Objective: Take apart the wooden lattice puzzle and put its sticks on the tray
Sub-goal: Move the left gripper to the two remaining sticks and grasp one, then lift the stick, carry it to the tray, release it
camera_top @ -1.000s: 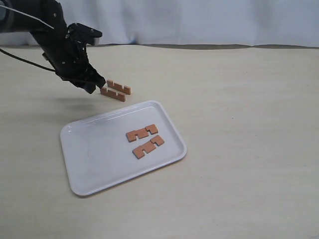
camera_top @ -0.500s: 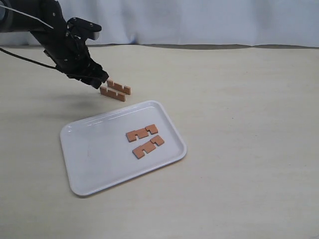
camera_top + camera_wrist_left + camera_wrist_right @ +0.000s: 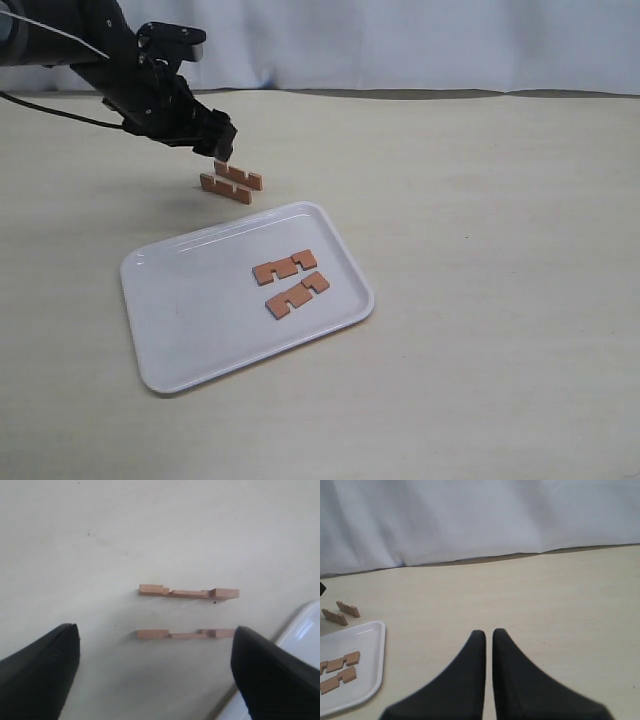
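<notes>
No assembled lattice puzzle shows, only separate sticks. Two sticks [image 3: 238, 177] [image 3: 226, 189] stand on edge side by side on the table just beyond the tray's far rim. Two more sticks [image 3: 285, 266] [image 3: 298, 295] lie flat on the white tray [image 3: 190, 320]. My left gripper [image 3: 218, 148] hovers open just above and behind the standing pair. In the left wrist view its fingers [image 3: 40, 670] spread wider than the nearer stick [image 3: 185, 634], with the farther stick [image 3: 188, 592] beyond. My right gripper [image 3: 489, 632] is shut and empty, well above bare table, out of the exterior view.
A white backdrop runs along the table's far edge. The tray's corner [image 3: 300, 625] lies close beside the left gripper's fingers. From the right wrist view the tray [image 3: 379, 665] and the standing sticks [image 3: 348, 609] sit well off to one side.
My left gripper has swung rightward, from beside the standing sticks to just above and behind them. None of the sticks nor the tray has moved.
</notes>
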